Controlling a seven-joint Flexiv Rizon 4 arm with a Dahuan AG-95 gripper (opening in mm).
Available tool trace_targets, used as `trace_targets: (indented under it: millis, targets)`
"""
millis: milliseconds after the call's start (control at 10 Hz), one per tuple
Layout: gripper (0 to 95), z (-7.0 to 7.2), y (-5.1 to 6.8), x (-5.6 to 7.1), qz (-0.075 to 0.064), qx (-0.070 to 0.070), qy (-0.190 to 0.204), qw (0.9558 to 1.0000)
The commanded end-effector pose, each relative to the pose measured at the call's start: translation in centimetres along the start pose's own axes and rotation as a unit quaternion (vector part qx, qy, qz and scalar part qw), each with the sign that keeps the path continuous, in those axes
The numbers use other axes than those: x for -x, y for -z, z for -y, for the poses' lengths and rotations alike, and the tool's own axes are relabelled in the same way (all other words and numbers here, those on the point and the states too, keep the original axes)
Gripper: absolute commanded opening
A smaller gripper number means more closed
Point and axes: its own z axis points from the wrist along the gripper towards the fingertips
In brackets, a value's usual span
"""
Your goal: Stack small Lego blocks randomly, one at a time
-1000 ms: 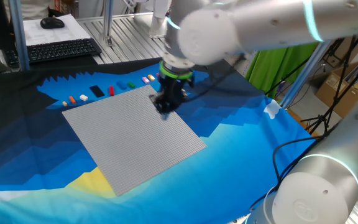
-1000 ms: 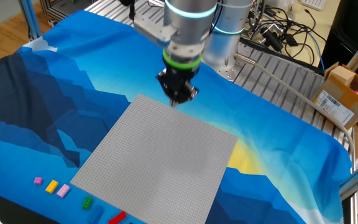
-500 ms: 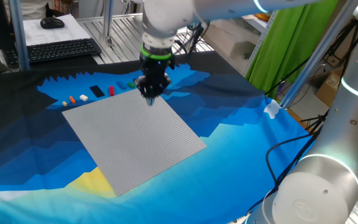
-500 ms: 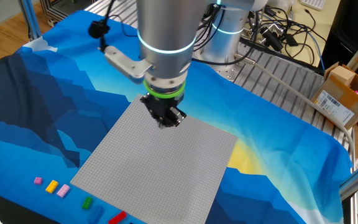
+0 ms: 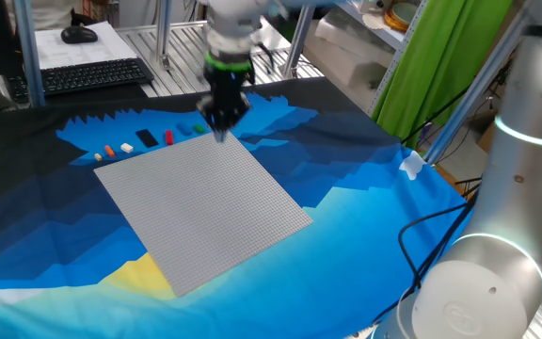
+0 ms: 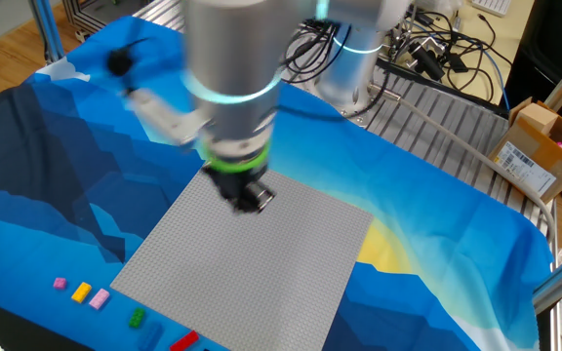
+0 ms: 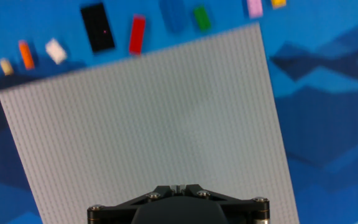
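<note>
Hand view looks straight down on the grey baseplate [image 7: 148,118], a broad square sheet of fine, even studs with nothing pressed onto it, and past its far edge on a loose row of small Lego blocks [image 7: 137,34] lying on the blue printed cloth of the tabletop [image 7: 328,93]: a cream one, an orange one, a white one, a long red one, a blue one, a green one, a pink one and a yellow one at the frame's edge, with a flat black rectangular piece [image 7: 97,27] among them between white and red. From the fixed views the claw [image 5: 222,127] hangs over the baseplate's inner part, well away from that row, but motion blur and the wrist's bulk hide its tips, so I cannot tell how far apart the fingers stand or whether anything is between them. The step in hand looks like the reach for a first brick, and no stacking appears done. To do it well, I would pick a brick with clear room on both sides, such as the red one, square the fingers across its narrow width, and come down vertically so the smooth hard plastic is not nudged across the cloth. The bricks are glossy, sharp-edged and tiny, so an off-centre grip would likely twist one askew; the cloth may also wrinkle under a skidding block.
</note>
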Motion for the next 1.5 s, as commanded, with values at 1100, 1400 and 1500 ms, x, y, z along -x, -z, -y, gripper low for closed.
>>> trace_targets:
  millis: [1100, 1400, 1500]
  targets:
    - [0.0, 0.22, -0.03, -0.63, 0.059, -0.031, 0.023, 0.9975]
    - [0.0, 0.22, -0.03, -0.63, 0.066, -0.03, 0.022, 0.9971]
    - [0.0, 0.22, -0.03, -0.63, 0.064, -0.032, 0.022, 0.9972]
